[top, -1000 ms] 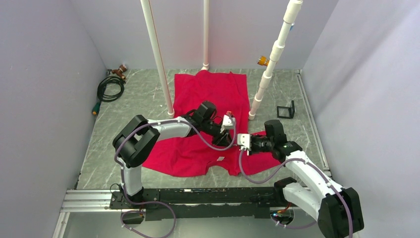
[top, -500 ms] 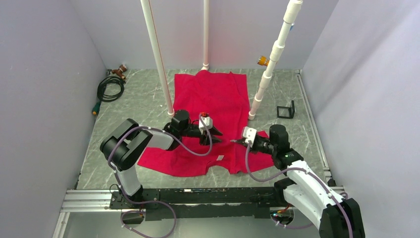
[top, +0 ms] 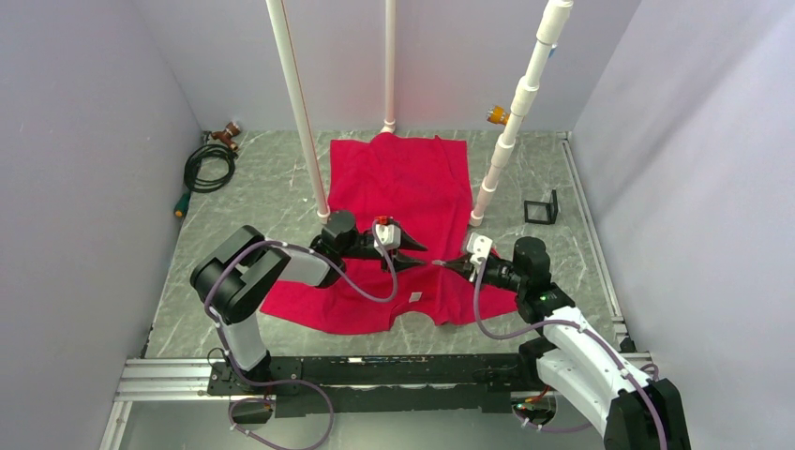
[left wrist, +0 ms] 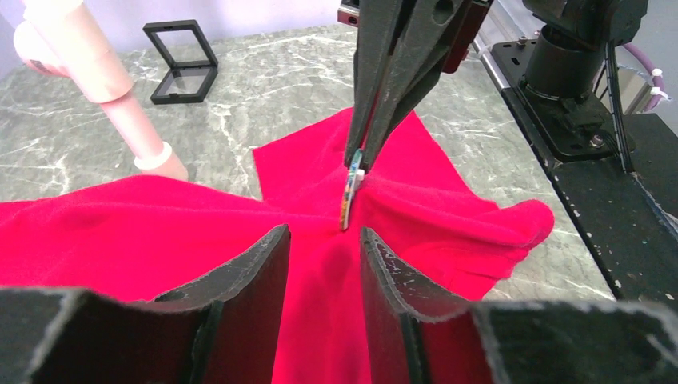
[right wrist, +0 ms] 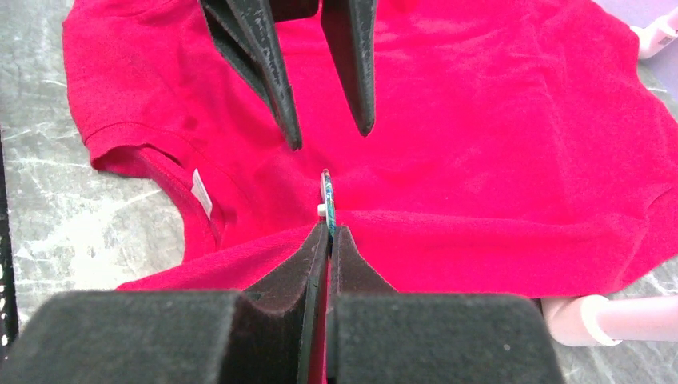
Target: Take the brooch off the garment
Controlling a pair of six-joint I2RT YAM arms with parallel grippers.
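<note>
The garment (top: 403,178) is a bright red T-shirt spread on the grey marble table, its white label (top: 416,298) near the front. The brooch (top: 437,263) stands edge-on over a raised ridge of cloth. My right gripper (top: 448,265) is shut on the brooch (right wrist: 327,196), its tips (right wrist: 328,232) pinched on the lower rim. My left gripper (top: 419,253) is open, its jaws straddling the red ridge (left wrist: 324,240) just short of the brooch (left wrist: 347,198). The left gripper's fingers (right wrist: 272,72) face the right wrist view from above. The cloth (left wrist: 160,232) rises toward the brooch.
Three white pipes stand on the table: one by the shirt's left edge (top: 300,112), one behind it (top: 389,66), one on the right (top: 511,131). A black frame stand (top: 541,210) sits right, a coiled hose (top: 208,167) far left, the rail (top: 375,370) in front.
My left arm has pulled back leftward and its gripper now points at the brooch from the left. My right gripper has turned and shifted slightly right and up, lifting the cloth ridge.
</note>
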